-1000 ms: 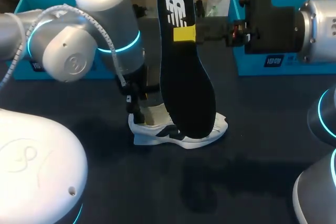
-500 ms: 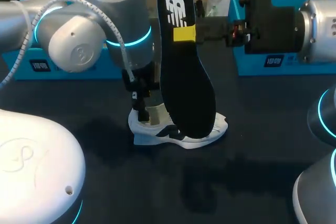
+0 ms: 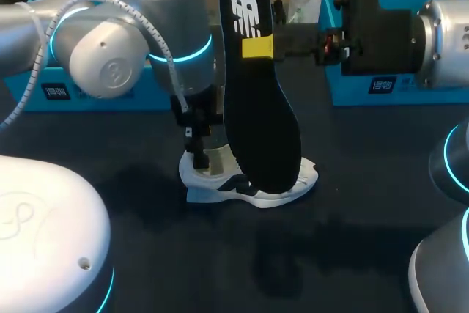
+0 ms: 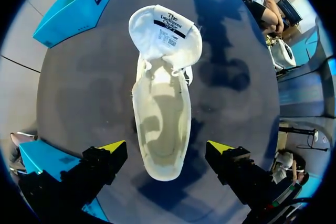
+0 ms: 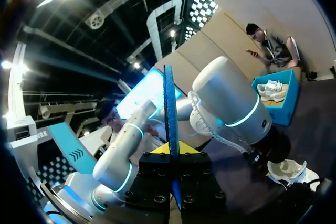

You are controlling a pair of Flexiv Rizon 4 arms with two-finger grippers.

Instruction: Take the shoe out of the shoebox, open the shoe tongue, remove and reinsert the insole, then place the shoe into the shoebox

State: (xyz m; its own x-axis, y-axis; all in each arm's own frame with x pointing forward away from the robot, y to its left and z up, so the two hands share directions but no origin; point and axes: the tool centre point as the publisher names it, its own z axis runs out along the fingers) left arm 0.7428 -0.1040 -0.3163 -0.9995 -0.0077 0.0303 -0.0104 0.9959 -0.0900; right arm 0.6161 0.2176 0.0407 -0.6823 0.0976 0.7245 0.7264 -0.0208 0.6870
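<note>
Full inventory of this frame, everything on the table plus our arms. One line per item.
shoes: 2, white, one on its sole mid-table, tongue folded open, no insole inside, the other in the left box
insole: 1, black, held upright over the shoe
left box: 1, blue, back left of the table, mostly behind the left arm
right box: 1, blue, back right, behind the right arm
table: 1, dark, under everything
left arm: 1, white and grey, reaching down over the shoe
left gripper: 1, black with yellow tips, open, fingers either side of the shoe's heel
right arm: 1, white and black, level above the back right
right gripper: 1, black with yellow tips, shut on the insole
</note>
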